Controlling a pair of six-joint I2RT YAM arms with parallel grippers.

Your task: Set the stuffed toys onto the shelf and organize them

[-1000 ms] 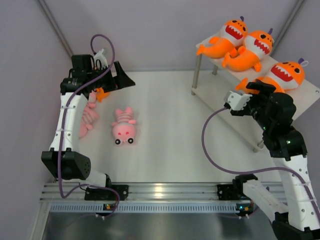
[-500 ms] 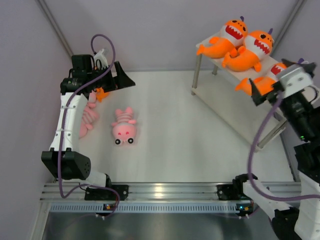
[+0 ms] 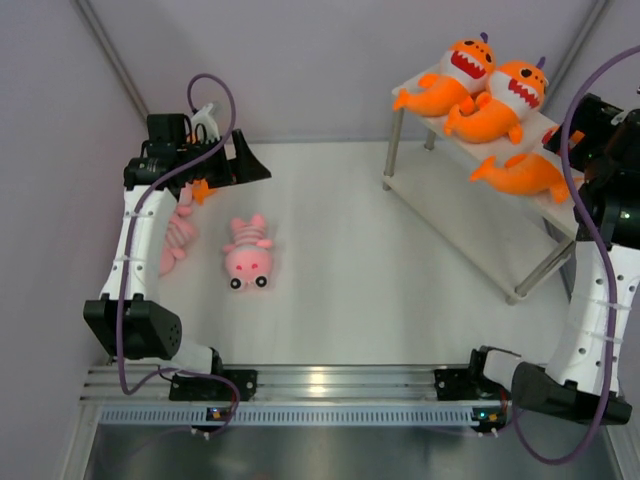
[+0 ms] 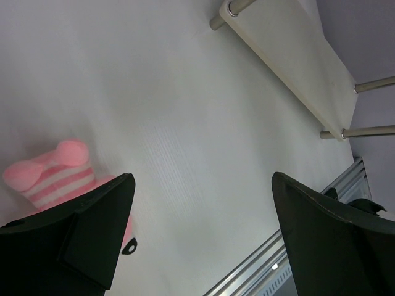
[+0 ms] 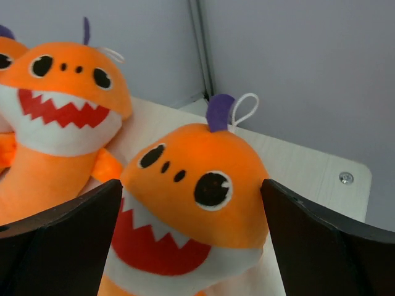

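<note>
Space shows between the fingers of the right gripper (image 5: pixel 191 184), which stands open, flanking the head of an orange shark toy (image 5: pixel 197 154) that lies on the shelf (image 5: pixel 308 160); a second shark (image 5: pixel 62 117) lies just left of it; the left gripper (image 4: pixel 202 177) hangs open and empty above the tabletop (image 4: pixel 185 92); a pink striped toy (image 4: pixel 52 176) lies partly behind one finger.

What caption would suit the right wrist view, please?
Open right gripper frames an orange shark plush on the pale shelf.
</note>
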